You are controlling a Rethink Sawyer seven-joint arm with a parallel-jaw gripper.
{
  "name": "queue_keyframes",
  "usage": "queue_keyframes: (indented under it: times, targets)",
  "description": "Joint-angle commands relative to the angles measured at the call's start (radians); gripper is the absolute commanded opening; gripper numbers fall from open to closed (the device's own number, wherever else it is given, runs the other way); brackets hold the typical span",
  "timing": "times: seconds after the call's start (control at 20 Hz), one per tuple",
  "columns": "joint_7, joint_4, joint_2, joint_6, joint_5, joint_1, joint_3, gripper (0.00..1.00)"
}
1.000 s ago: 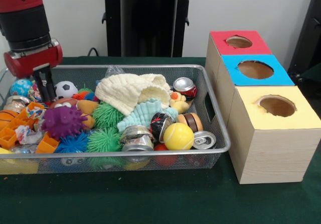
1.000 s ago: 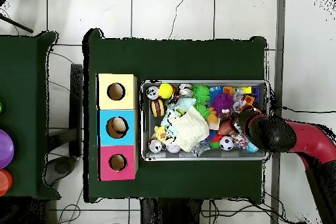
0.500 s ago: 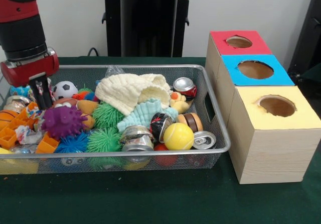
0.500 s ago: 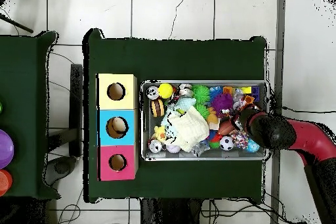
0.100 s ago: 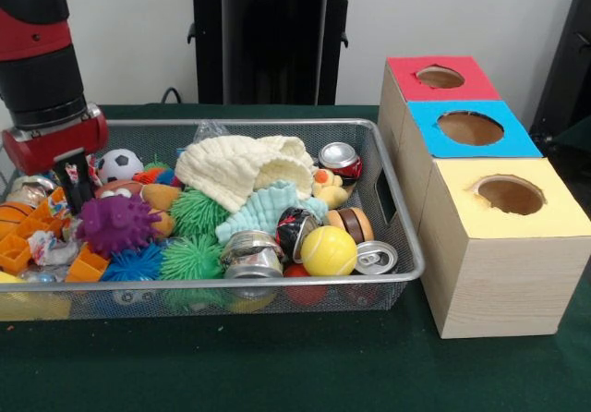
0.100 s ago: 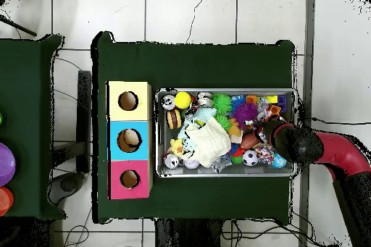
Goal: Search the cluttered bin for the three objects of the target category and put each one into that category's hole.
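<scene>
- Bin (image 5: 392,246): wire mesh tray, packed full. Sits just beside the three boxes: red box (image 5: 441,78), blue box (image 5: 471,127), yellow box (image 5: 510,195), each with a round hole on top.
- Target category isn't stated and can't be read from the scene. Candidate groups: cans, balls, spiky rubber toys.
- Cloth (image 5: 245,167): soft, draped over the middle of the pile and likely hiding items. Light and floppy; pinch a fold to move it.
- Purple spiky ball (image 5: 116,223): just beside the gripper at its end of the bin. Soft, squashy, grippy; squeeze across the body.
- Yellow ball (image 5: 329,250): at the near rim of the bin, box end. Smooth, round and light, so it may roll out of a pinch; grip across the centre.
- Cans (image 5: 250,253): thin metal, light, dent easily, slick. Grip across the barrel.
- Gripper (image 5: 76,183): low in the clutter beside the purple spiky ball and orange plastic pieces (image 5: 42,232). Nearly closed; can't tell whether it holds anything; the overhead view has the arm (image 6: 304,145) covering it.
</scene>
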Motion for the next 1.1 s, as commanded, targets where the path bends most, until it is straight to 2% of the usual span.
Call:
queue_keyframes:
  times: [0.05,0.35,0.65,0.85,1.1]
  targets:
    - [-0.242,-0.055,0.036,0.019,-0.071,0.0,0.003,1.0]
    - [-0.255,-0.051,0.044,0.035,-0.044,-0.015,0.023,1.0]
    - [-0.262,-0.058,0.051,0.035,-0.051,-0.021,0.026,1.0]
    - [-0.339,-0.101,0.099,0.037,-0.051,-0.048,0.052,1.0]
    - [-0.341,-0.132,0.136,0.006,-0.079,-0.036,0.053,1.0]
